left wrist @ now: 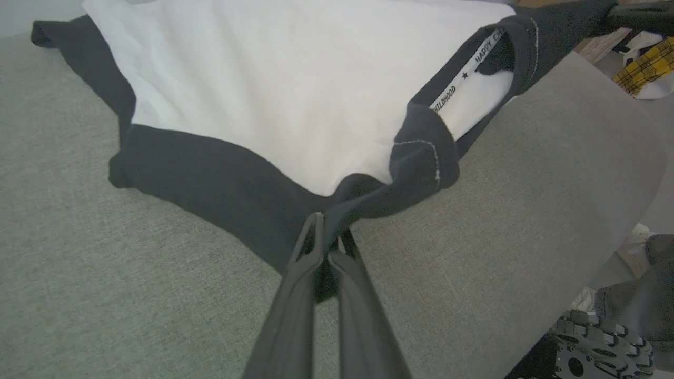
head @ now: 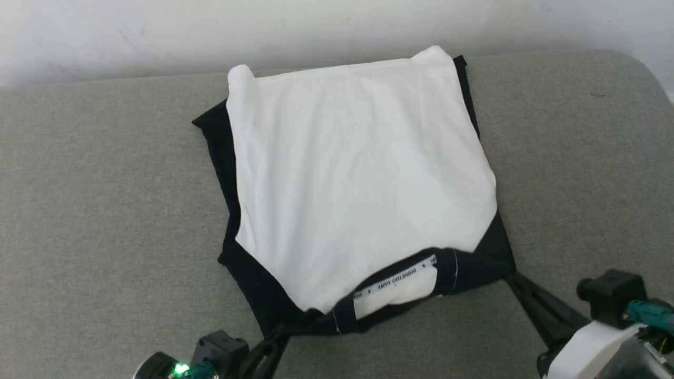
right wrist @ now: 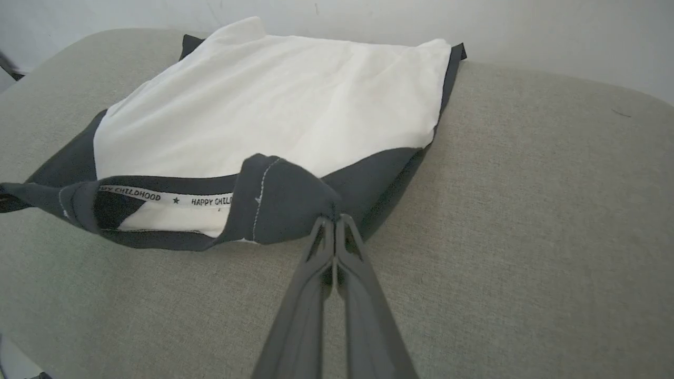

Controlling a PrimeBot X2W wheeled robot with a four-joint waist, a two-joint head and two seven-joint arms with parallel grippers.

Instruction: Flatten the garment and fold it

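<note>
The garment lies on the grey cushion as a folded cream-white square with black sleeve cloth tucked under its edges. Its black neckband with a printed white label faces me at the near edge. My left gripper is shut on the near left corner of the black cloth, seen close in the left wrist view. My right gripper is shut on the near right corner by the neckband, its tips pinching black fabric. Both corners are slightly lifted and stretched between the grippers.
The grey cushioned surface spreads wide on both sides of the garment. A white wall runs along its far edge. In the left wrist view, the cushion's edge drops off to clutter with yellow plaid cloth at the upper right.
</note>
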